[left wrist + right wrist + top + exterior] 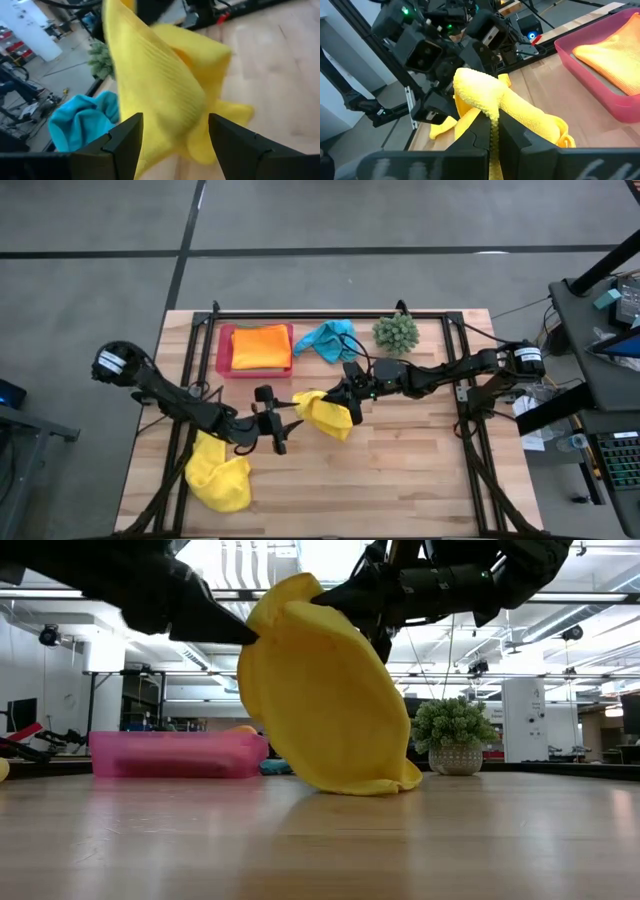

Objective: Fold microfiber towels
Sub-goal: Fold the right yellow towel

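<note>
Pinching 1 of 2 yellow towels (328, 414), right end effector (352, 408), left end effector (283, 423) spread, 1 orange towel (261, 346), 1 turquoise towel (327, 338)

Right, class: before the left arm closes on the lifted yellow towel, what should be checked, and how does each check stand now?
1. Right gripper shut on the lifted yellow towel: ok, cloth is pinched between its fingers.
2. Left gripper open: ok, its fingers stand apart.
3. Towel between the left fingers: cannot tell; the left wrist view shows the cloth beyond them, with no contact visible.
4. Towel's lower edge on the table: ok, the low view shows it resting on the wood.
5. Second yellow towel out of the way: ok, it lies at the near left edge.
6. Pink tray with the orange towel clear of both arms: ok.
</note>
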You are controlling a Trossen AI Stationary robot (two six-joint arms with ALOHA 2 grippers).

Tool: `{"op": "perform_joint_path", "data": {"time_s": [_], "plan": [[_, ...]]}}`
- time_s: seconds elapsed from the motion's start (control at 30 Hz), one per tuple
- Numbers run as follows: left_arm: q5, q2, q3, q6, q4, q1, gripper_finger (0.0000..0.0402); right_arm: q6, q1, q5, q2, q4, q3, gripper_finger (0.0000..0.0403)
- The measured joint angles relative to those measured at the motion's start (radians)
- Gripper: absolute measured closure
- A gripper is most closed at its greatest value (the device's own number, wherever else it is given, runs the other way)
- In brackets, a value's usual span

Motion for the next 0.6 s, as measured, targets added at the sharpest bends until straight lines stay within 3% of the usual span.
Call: {"op": "perform_joint_path", "data": {"time_s": [0.33, 0.6], "plan": [[-0.018, -0.031, 0.004, 0.002, 0.001, 0.001, 0.0201, -0.001, 0.0, 0.0, 0.0, 0.0, 0.0, 0.0394], [-0.019, -0.038, 0.006, 0.02, 0.001, 0.001, 0.0298, -0.01, 0.0, 0.0, 0.0, -0.001, 0.0, 0.0394]]}}
